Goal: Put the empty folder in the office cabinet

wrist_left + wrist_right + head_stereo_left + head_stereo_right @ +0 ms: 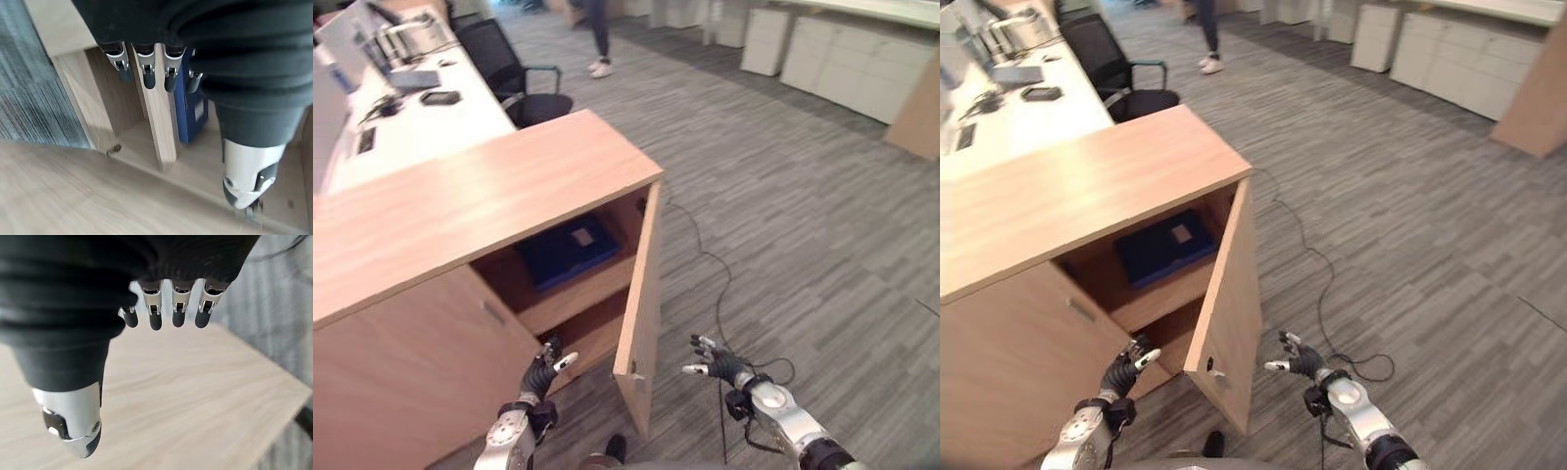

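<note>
A dark blue folder (570, 250) lies flat on the upper shelf inside the wooden office cabinet (460, 206); it also shows in the left wrist view (191, 105). The cabinet door (640, 304) stands open, edge toward me. My left hand (542, 370) hovers low in front of the cabinet opening, fingers relaxed and holding nothing. Just right of the door's lower edge is my right hand (717, 360), open and empty. In the right wrist view its fingers (155, 313) point at the door's wood face.
A white desk (411, 117) with a monitor and small items runs behind the cabinet. A black office chair (514, 73) stands beside it. A person's legs (597, 39) stand far back. White cabinets (842, 59) line the far right. Grey carpet stretches right.
</note>
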